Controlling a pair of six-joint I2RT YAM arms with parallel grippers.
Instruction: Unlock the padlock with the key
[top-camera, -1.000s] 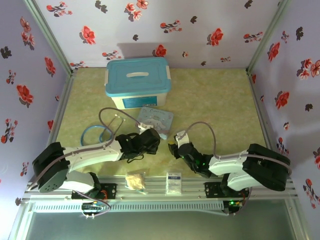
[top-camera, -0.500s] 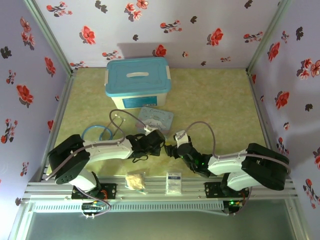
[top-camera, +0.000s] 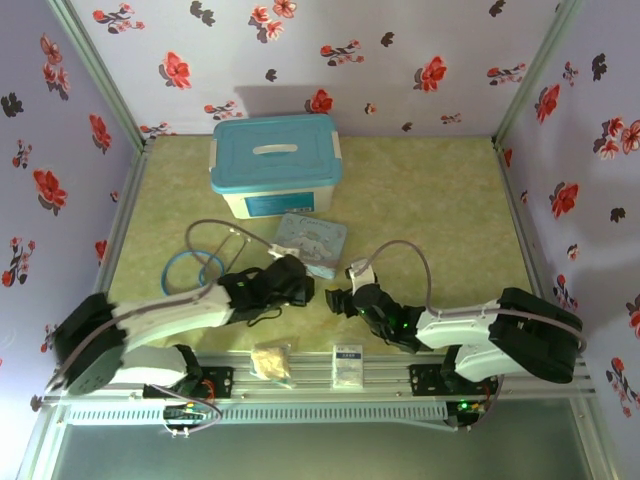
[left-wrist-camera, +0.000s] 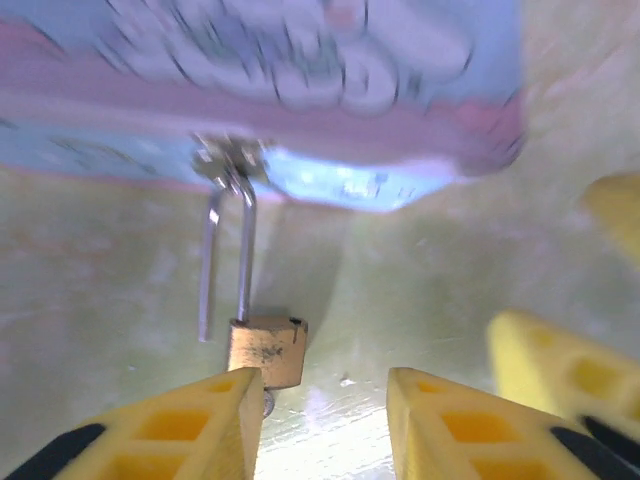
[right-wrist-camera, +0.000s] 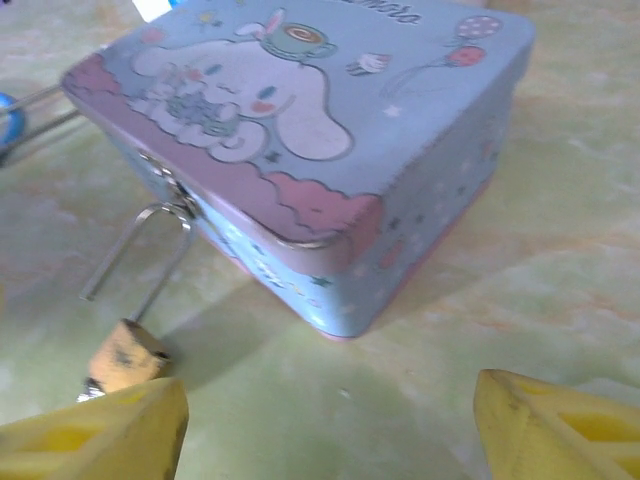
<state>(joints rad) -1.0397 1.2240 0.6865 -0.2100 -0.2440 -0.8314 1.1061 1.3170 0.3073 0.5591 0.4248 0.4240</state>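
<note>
Left gripper is open, its yellow fingers spread with nothing between them, low over the table. The padlock lies on the table just beyond the tip of the left-hand finger; contact cannot be confirmed. One leg of the silver shackle enters the brass body, while the other ends free beside it. The top of the shackle passes through the clasp on the front wall of the cartoon tin. A small silver piece at the underside of the body may be the key; it is too small to verify. Right gripper is likewise open, fingers wide apart and holding nothing, facing the tin's near corner, with the padlock just past its left-hand finger. In the top view the two grippers sit tip to tip, near each other but apart, immediately in front of the tin. Blue stethoscope tubing lies just beyond the left arm. A blue-lidded storage box stands behind the tin. A small packet and a white card rest on the near rail.
</note>
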